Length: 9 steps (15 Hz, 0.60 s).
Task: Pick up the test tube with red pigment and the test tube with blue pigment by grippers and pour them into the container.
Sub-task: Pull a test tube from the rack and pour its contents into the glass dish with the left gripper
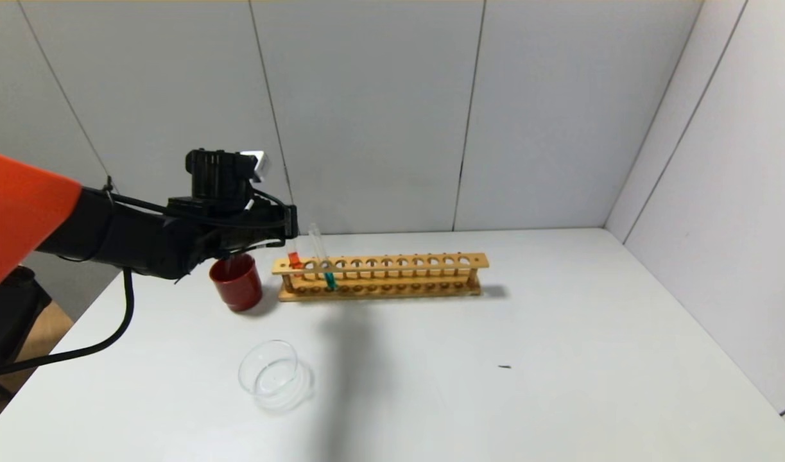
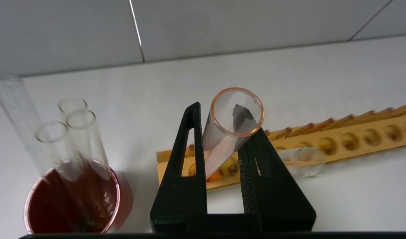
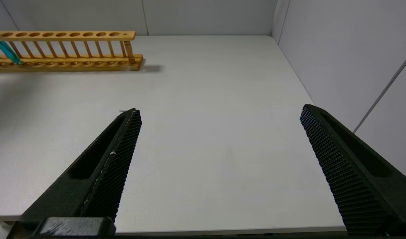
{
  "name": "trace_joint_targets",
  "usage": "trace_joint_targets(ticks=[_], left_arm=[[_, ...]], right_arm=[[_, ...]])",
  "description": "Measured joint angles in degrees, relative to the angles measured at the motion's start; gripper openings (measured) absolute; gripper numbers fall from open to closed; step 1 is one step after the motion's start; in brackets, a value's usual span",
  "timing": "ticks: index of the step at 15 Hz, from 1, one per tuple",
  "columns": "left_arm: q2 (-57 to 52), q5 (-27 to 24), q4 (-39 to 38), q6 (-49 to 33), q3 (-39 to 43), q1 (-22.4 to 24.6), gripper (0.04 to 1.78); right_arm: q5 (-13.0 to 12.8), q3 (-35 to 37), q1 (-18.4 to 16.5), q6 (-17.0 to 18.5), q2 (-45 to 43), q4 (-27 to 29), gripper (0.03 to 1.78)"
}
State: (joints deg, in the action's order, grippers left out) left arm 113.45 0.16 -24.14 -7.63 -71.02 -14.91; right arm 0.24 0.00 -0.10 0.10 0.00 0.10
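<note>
My left gripper (image 1: 291,236) is at the left end of the wooden rack (image 1: 392,274), shut on the test tube with red pigment (image 1: 294,260). The tube's orange-red liquid sits level with the rack's top rail. In the left wrist view the tube (image 2: 227,132) leans between the black fingers of the left gripper (image 2: 222,132). The test tube with blue pigment (image 1: 328,277) leans in the rack just right of it, and its teal liquid shows in the right wrist view (image 3: 7,53). The clear glass container (image 1: 273,375) stands on the table in front of the rack. My right gripper (image 3: 219,113) is open and empty over the table's right side.
A dark red cup (image 1: 237,283) with several plain clear tubes stands just left of the rack, close under my left arm; it also shows in the left wrist view (image 2: 71,196). Grey walls close the back and right. A small dark speck (image 1: 504,366) lies on the table.
</note>
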Motion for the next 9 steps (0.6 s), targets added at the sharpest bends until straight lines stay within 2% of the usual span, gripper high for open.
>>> trace_joint_targets(ticks=[5,9], left_arm=[[-11.13,-0.16,9.53,2.93,-4.50,-0.09,0.33],[-22.46,-0.09,16.43,7.61,-2.73,0.00,0.33]], right_arm=[[0.00,0.00,0.00,0.00,0.00,0.00,1.75],[0.00,0.00,0.00,0.00,0.00,0.00,1.75]])
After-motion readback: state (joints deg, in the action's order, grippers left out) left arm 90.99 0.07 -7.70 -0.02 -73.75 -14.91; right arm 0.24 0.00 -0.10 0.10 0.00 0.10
